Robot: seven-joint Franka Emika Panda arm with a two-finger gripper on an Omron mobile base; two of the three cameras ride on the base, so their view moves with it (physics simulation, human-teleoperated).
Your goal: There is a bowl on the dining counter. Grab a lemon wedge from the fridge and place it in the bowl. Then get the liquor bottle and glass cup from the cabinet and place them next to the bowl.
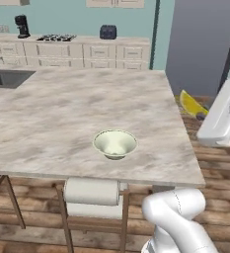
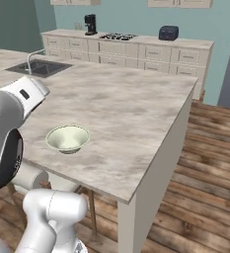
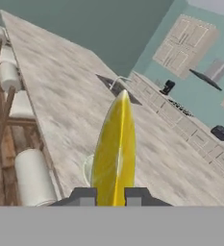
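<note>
The claw [image 3: 110, 196] is clamped narrow on the lemon wedge [image 3: 116, 149], which stands on edge between the two dark fingertips [image 3: 83, 196] in the lower middle of the hand view. The wedge's lower end is hidden by the grey gripper body at the bottom of that frame. In the left base view the same yellow wedge [image 1: 191, 104] pokes out at the right side, beyond the desk's right edge and over the wooden floor [image 1: 212, 163], with its lower end hidden behind the white arm [image 1: 222, 118]; the fingers themselves are hard to make out there.

The bowl [image 1: 115, 144] sits empty on the marbled desk [image 1: 62, 113], near its front edge, at the centre of the left base view. From the right base view the bowl [image 2: 68, 138] lies at centre left, partly crowded by the robot's white body. In the hand view just a pale sliver of the bowl's rim [image 3: 88, 169] peeks out to the left of the wedge.

A cushioned stool [image 1: 93, 197] tucks under the desk's front edge, its legs cut off below. The grey fridge [image 1: 200, 44] stands at the upper right of the left base view, its top cropped.
</note>
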